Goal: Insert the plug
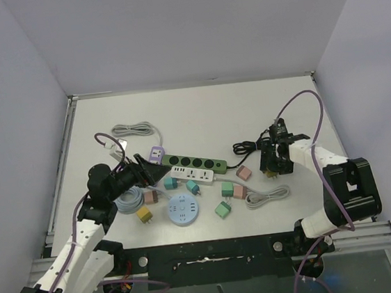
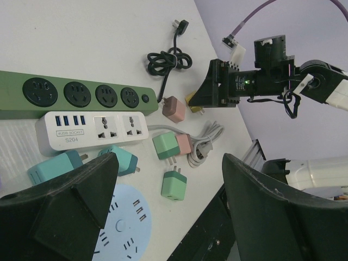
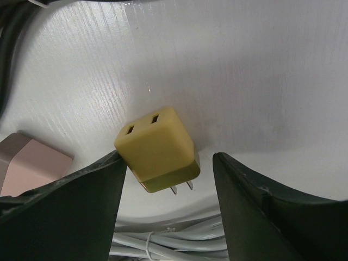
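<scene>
The small yellow cube-shaped plug (image 3: 156,149) sat on the white bench (image 3: 244,81) between the right end effector's (image 3: 167,163) partly open fingers. One finger touched it and the other stood clear. The left end effector (image 2: 169,163) hung wide open and empty near the white power strip (image 2: 92,130).

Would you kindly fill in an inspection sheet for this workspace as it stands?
Surface: white table.
Job's things: yellow plug on the table; green power strip and white power strip side by side.
Clutter: round blue socket hub; loose plugs in several colours.
Grippers: left gripper open near the strips' left end; right gripper with fingers straddling the yellow plug, not clamped.
Cables: black cord coiled; grey cord at the far side; pale cord near the front.
Surroundings: plain walls, metal rails and a dark panel around the table's edges.
</scene>
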### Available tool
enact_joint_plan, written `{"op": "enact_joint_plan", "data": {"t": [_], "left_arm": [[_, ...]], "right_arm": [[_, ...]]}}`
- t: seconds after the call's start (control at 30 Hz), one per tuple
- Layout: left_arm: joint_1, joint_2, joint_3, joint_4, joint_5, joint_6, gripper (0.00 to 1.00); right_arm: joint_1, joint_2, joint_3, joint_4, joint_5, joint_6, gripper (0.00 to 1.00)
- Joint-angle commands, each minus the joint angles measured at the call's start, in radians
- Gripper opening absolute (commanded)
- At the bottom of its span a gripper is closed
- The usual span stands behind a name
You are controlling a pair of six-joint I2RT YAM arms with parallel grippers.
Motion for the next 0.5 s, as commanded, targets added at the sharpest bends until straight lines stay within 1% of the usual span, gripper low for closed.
{"op": "enact_joint_plan", "data": {"t": [0.0,0.13,0.23,0.3,0.37,0.47], "left_arm": [[-0.017,0.016,0.030,0.102,-0.013,-0.012,0.75],[-0.033,0.037,0.029,0.111,-0.032,-0.014,0.75],[-0.051,0.066,0.033,0.121,-0.066,-0.021,0.75],[-0.068,0.092,0.039,0.136,-0.082,-0.029,0.75],[-0.089,0.121,0.047,0.155,-0.131,-0.034,0.75],[-0.134,0.175,0.057,0.194,-0.200,-0.038,0.75]], "right_arm": [[0.006,-0.015,0.019,0.062,0.036,-0.016,0.55],[0.007,-0.054,-0.007,0.117,0.036,0.014,0.44],[0.008,-0.111,-0.031,0.182,0.015,0.094,0.42],[0.016,-0.167,-0.051,0.234,-0.018,0.181,0.42],[0.032,-0.226,-0.083,0.306,-0.052,0.294,0.42],[0.077,-0.303,-0.123,0.392,-0.093,0.511,0.42]]}}
